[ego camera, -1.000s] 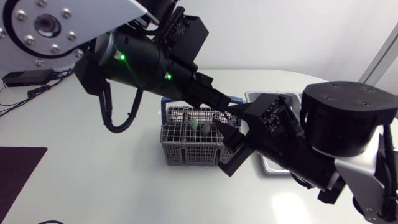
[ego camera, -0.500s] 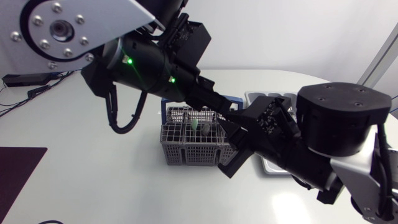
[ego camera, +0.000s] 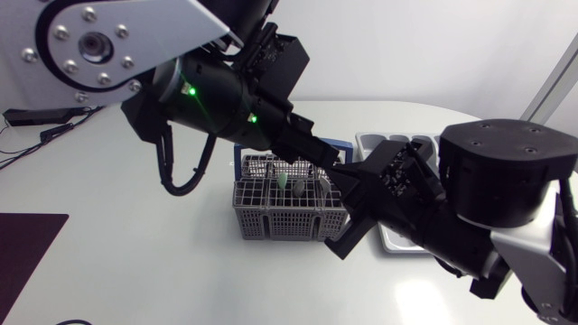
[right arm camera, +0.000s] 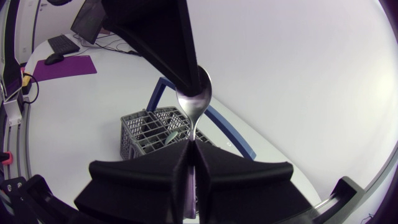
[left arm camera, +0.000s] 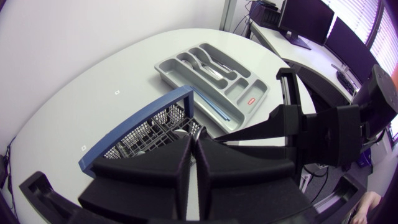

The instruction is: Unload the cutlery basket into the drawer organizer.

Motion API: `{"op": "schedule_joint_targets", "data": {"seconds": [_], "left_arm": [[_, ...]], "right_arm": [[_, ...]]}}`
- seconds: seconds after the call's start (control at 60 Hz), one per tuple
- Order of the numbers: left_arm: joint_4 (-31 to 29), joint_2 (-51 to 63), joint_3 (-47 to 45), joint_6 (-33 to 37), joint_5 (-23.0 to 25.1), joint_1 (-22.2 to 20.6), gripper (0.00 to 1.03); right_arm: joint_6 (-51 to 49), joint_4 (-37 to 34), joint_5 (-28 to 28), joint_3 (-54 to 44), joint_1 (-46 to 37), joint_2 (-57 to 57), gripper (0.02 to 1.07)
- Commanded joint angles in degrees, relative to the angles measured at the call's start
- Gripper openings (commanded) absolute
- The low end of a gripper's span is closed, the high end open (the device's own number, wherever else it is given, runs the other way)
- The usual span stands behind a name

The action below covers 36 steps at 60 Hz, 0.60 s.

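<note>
The right gripper (right arm camera: 191, 149) was closed on the handle of a silver spoon (right arm camera: 196, 102), held slanted above the grey wire cutlery basket (right arm camera: 148, 132). The left gripper (left arm camera: 194, 143) pinched the spoon's shiny bowl from the other end. The basket, with a blue handle, stood on the white counter (ego camera: 135, 262); the grey drawer organizer (left arm camera: 211, 71) lay just beside the basket.

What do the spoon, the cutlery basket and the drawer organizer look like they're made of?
The spoon looks like metal, probably stainless steel: its polished bowl is mirror-like. The cutlery basket is likely plastic: it is matte grey with moulded lattice walls and a blue handle. The drawer organizer looks like grey plastic: it has smooth moulded compartments and a dull sheen.
</note>
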Motion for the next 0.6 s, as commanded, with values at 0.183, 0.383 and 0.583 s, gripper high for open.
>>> {"op": "schedule_joint_targets", "data": {"seconds": [0.183, 0.383, 0.583], "left_arm": [[0.97, 0.39, 0.36, -0.93, -0.26, 0.16, 0.42], [2.03, -3.30, 2.03, -1.28, -0.26, 4.02, 0.63], [2.55, -5.94, 1.86, -1.28, -0.17, 9.03, 0.66]], "right_arm": [[-1.27, -1.07, -2.08, -1.40, 0.62, -1.36, 0.08], [-1.98, -3.00, -4.54, -4.39, 0.35, -4.62, 0.09], [-5.67, -6.61, -10.87, -8.61, -5.36, -11.91, 0.10]]}}
